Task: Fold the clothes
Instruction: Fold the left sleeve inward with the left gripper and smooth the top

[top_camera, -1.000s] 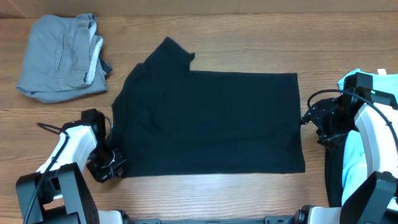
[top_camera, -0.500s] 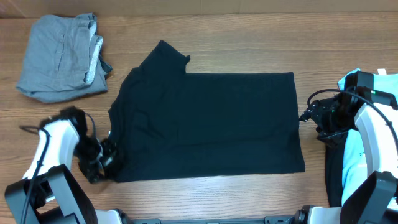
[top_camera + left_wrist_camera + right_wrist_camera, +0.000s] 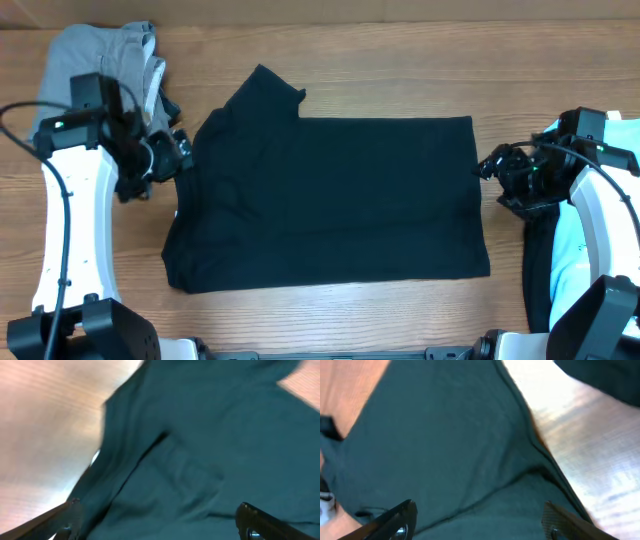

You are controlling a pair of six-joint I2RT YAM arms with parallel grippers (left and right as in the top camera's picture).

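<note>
A plain black fabric T-shirt [image 3: 340, 200] lies spread flat across the middle of a brown wooden table [image 3: 400, 60], one sleeve pointing toward the far edge. The left gripper [image 3: 178, 152] hovers at the shirt's left edge near that sleeve, its fingers [image 3: 65, 517] spread wide above the cloth and holding nothing. The right gripper [image 3: 485, 165] sits just beside the shirt's right edge, jaws likewise parted and empty. A folded grey fabric garment [image 3: 100, 50] rests at the far left corner, partly under the left arm; a light blue fabric garment [image 3: 562, 255] lies beneath the right arm.
</note>
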